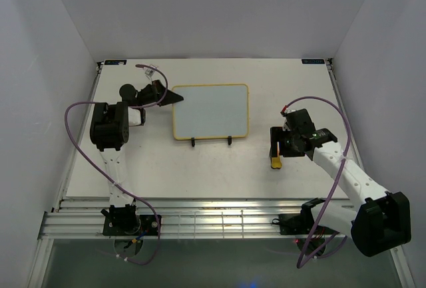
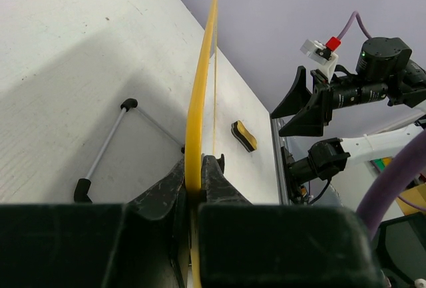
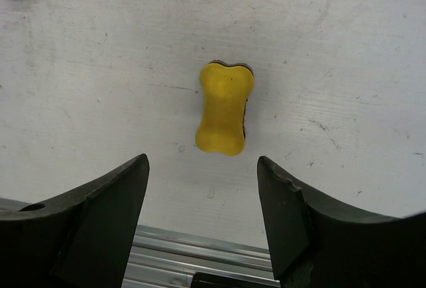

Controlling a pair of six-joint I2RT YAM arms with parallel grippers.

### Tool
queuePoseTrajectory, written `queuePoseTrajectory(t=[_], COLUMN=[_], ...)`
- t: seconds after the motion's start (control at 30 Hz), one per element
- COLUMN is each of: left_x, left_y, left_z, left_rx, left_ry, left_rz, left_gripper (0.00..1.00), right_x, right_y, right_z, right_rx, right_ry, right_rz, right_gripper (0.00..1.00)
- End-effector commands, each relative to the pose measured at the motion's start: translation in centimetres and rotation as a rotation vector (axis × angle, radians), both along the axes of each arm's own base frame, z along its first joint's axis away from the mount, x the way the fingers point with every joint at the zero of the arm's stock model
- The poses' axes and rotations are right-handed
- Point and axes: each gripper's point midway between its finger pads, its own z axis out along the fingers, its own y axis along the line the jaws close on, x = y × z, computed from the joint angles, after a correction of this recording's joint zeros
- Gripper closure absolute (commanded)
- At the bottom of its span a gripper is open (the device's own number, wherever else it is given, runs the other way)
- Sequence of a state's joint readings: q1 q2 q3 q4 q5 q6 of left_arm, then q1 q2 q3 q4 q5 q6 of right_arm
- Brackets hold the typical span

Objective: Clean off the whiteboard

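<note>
Top view: one whiteboard (image 1: 210,112) leans on a wire stand (image 1: 194,143) mid-table (image 1: 133,168). The left gripper (image 1: 166,95) meets its frame at 9 o'clock, arm reaching in sideways. One yellow eraser (image 1: 275,162) lies at the board's 4 o'clock, beneath the downward-pointing right gripper (image 1: 277,148).
Left wrist: jaws pinched tight on the frame's edge.
Right wrist: jaws half apart, empty, eraser at 12 o'clock.
</note>
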State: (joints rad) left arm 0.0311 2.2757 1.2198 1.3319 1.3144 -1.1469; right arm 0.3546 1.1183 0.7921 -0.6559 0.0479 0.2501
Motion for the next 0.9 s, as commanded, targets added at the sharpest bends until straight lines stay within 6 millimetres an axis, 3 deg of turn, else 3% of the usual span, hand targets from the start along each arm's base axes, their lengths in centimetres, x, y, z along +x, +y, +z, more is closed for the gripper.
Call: queuePoseTrajectory(t=[0.0, 0.27, 0.47, 0.67, 0.7, 0.87], left_x=[-1.5, -1.1, -1.4, -1.7, -1.7, -0.9], left_y=[0.9, 2.4, 2.5, 2.5, 2.5, 3.5], left_z=[2.6, 1.5, 1.6, 2.5, 2.6, 4.2], left_rx=[0.061, 0.059, 0.061, 0.063, 0.064, 0.062], left_ry=[-0.397, -0.347, -0.353, -0.378, -0.38, -0.386], left_rz=[-0.021, 0.024, 0.033, 0.039, 0.036, 0.113], left_gripper=[1.0, 1.0, 0.59, 0.43, 0.02, 0.02], right_x=[0.3, 0.3, 0.4, 0.4, 0.4, 0.5], right_y=[0.3, 0.6, 0.5, 0.6, 0.6, 0.5], right_z=[0.6, 1.1, 1.0, 1.0, 1.0, 1.2], right_rx=[0.02, 0.035, 0.033, 0.036, 0.037, 0.033], right_ry=[-0.036, -0.053, -0.062, -0.063, -0.064, -0.069], right_rz=[0.02, 0.029, 0.031, 0.034, 0.033, 0.028], right_gripper=[0.28, 0.28, 0.26, 0.26, 0.26, 0.25])
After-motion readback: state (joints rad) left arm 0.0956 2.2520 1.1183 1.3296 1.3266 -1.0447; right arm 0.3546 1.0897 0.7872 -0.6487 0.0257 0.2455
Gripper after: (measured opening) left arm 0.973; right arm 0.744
